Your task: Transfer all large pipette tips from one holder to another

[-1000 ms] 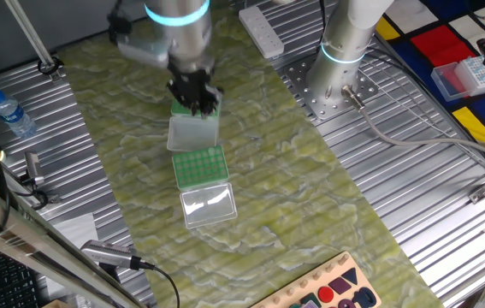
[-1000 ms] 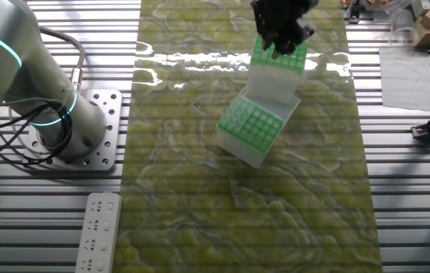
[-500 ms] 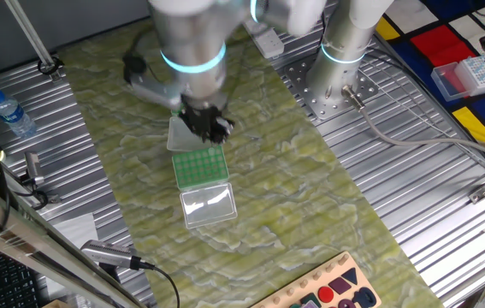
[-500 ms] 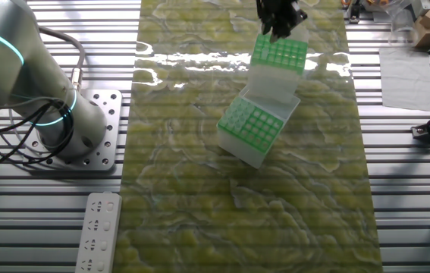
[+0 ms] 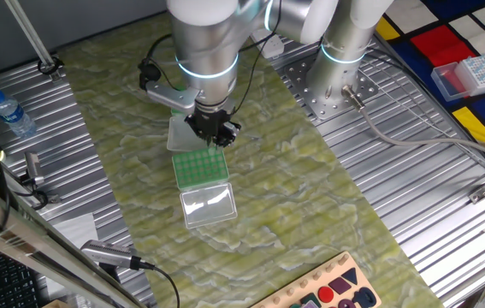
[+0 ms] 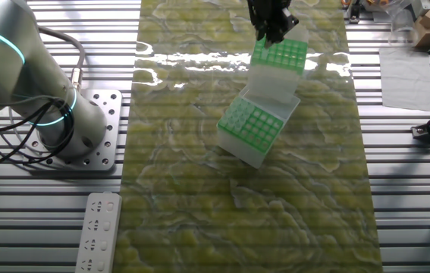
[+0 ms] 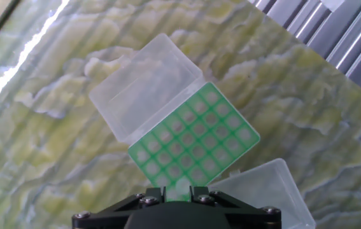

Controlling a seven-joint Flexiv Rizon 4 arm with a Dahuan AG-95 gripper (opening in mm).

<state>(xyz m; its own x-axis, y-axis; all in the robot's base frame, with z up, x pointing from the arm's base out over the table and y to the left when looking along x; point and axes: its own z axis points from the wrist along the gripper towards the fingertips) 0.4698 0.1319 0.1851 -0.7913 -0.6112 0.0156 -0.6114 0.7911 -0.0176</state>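
Gripper [image 5: 214, 133], grip state unclear, hovers over two green-topped boxes [image 5: 201, 166] [image 6: 279, 54], lids open.

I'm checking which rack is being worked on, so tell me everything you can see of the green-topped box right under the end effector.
The green-topped box has a green grid top of square wells over a whitish translucent body. Its clear hinged lid is swung open and lies back beside it on the yellow-green mat. The wells look whitish inside; whether tips fill them is unclear. The end effector hangs over one edge; contact cannot be judged. A second lid lies beside the box.
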